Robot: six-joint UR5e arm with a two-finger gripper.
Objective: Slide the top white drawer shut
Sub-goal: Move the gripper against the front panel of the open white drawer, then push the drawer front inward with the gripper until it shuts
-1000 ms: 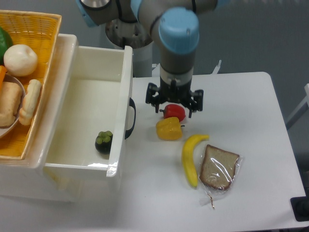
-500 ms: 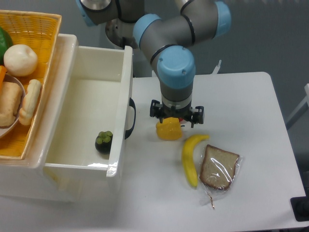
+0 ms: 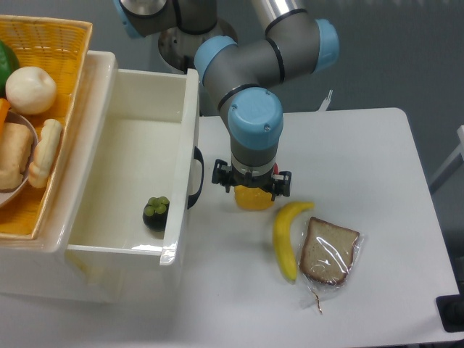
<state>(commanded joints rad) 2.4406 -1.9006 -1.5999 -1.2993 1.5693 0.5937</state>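
The top white drawer (image 3: 134,101) stands pulled out to the right, open from above, with a black curved handle (image 3: 196,177) on its front panel. A dark mangosteen (image 3: 155,213) lies inside near the front panel. My gripper (image 3: 251,185) hangs over the yellow pepper (image 3: 254,199), just right of the handle and apart from it. Its fingers point down and the jaws stand wide open.
A yellow wicker basket (image 3: 54,40) with food sits on the cabinet at the left. A banana (image 3: 285,239) and a wrapped slice of bread (image 3: 330,252) lie on the white table (image 3: 362,159) right of the pepper. A red pepper is nearly hidden under the wrist.
My gripper has moved toward the front and left, from over the red pepper to over the yellow pepper, closer to the drawer handle. The drawer has not moved.
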